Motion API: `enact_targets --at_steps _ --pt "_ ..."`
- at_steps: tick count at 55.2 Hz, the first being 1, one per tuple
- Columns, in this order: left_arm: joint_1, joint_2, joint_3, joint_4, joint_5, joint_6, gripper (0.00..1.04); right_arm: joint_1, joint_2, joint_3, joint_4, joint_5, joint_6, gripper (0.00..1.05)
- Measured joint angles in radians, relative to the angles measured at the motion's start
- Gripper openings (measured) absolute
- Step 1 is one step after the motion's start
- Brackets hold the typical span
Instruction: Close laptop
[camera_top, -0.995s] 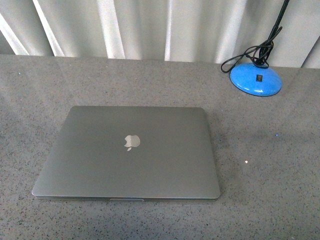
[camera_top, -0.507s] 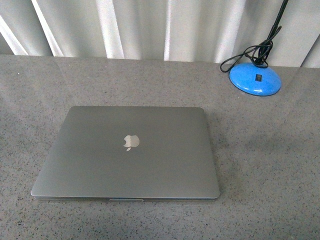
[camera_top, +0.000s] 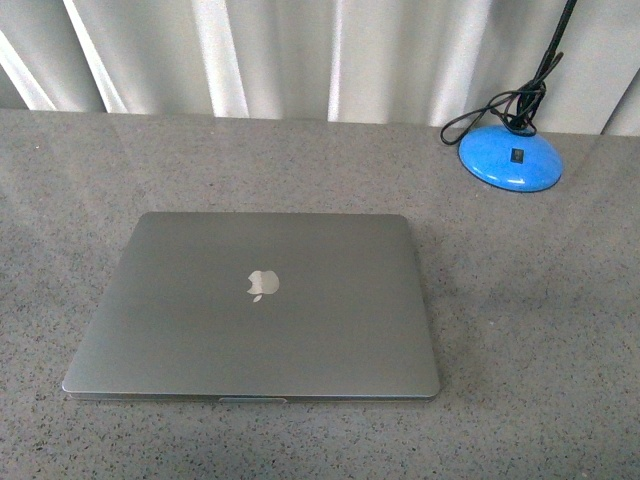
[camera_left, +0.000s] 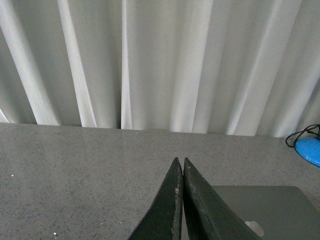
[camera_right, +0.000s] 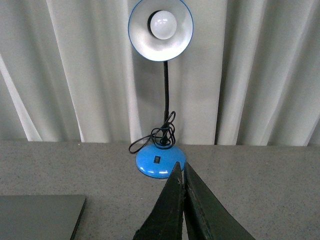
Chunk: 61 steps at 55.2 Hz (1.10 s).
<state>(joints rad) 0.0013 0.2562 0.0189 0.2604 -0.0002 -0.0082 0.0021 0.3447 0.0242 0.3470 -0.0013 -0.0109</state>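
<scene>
**Laptop shut, flat on table; both arms raised clear**

Change since the earlier front frames: none visible. The laptop (camera_top: 255, 305) sits in the same spot with the same outline, and the lamp has not shifted either.

Laptop: lid fully down on the base, silvery apple logo (camera_top: 263, 284) facing up. It lies flat on the grey speckled table (camera_top: 530, 330), slightly left of centre in the front view, near the front edge of the table. Its thin front edge faces the robot.

Lamp: blue lamp base (camera_top: 511, 159) stands at the far right of the table, well apart from the laptop, with a black cord (camera_top: 490, 108) coiled at it. The right wrist view shows the black gooseneck rising to a blue-rimmed shade (camera_right: 160, 28) with a white bulb inside. White curtain (camera_top: 300, 55) hangs behind the table.

Left gripper (camera_left: 179, 165): the two dark fingers meet at the tips, nothing between them. It hangs above bare table, with a corner of the laptop lid showing beyond it.

Right gripper (camera_right: 180, 167): fingers likewise pressed together, empty, pointed toward the lamp base. One laptop corner shows at the edge of that view.

Neither arm appears in the front view.
</scene>
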Motion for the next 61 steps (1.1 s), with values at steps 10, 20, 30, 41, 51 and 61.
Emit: enact_targets --at_steps 10,20,30,41,51,61 --pt "0.0 -0.051 0.0 -0.052 0.0 0.0 0.04 0.0 -0.068 0.0 -0.066 0.0 0.0 0.01" --pt "0.0 -0.18 0.0 -0.214 0.0 0.001 0.04 0.0 -0.13 0.0 -0.128 0.0 0.0 0.01" --pt "0.0 -0.252 0.0 -0.258 0.0 0.0 0.04 0.0 -0.189 0.0 -0.187 0.0 0.0 0.01" --pt "0.0 -0.253 0.0 -0.258 0.0 0.0 0.04 0.0 -0.34 0.0 -0.345 0.002 0.001 0.01" --pt "-0.001 -0.253 0.0 -0.259 0.0 0.0 0.09 0.0 -0.341 0.0 -0.345 0.002 0.0 0.01" --pt "-0.001 -0.253 0.0 -0.259 0.0 0.0 0.43 0.0 -0.341 0.0 -0.345 0.002 0.001 0.36"
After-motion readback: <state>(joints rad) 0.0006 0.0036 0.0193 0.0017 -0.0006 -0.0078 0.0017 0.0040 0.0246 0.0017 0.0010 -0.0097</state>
